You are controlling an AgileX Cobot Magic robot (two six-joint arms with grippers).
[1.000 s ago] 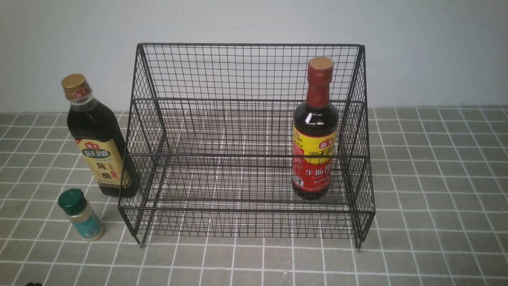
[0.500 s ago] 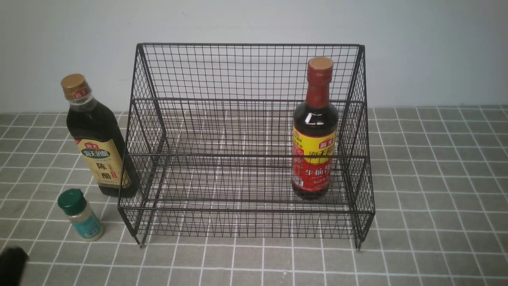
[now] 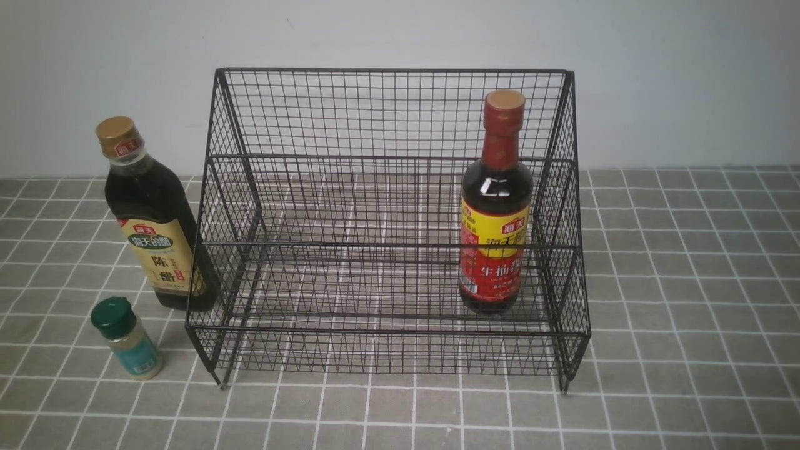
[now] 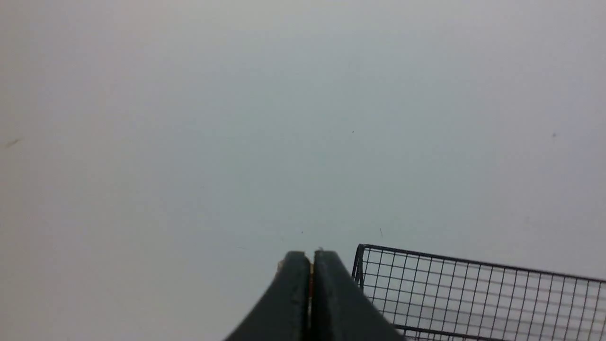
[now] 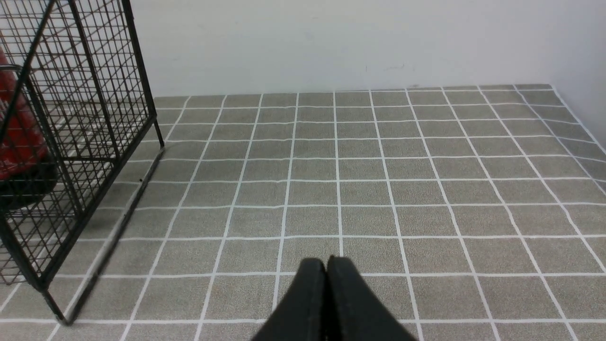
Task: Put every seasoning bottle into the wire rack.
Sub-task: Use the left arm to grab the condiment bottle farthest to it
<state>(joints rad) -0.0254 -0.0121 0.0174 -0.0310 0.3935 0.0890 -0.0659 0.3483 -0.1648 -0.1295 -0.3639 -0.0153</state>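
The front view looks from the robot's own side, between its two arms, forward and down at the wire rack [image 3: 387, 245], taking in its whole width, the tiled surface [image 3: 675, 300] around it and the wall [image 3: 400, 31] on the far side. The left wrist view faces mostly the wall, with only part of the rack in frame. The right wrist view looks low across the tiled surface to the right of the rack, catching its right side closely. All three share parts of the rack and wall; the front and right wrist views share tiled surface.
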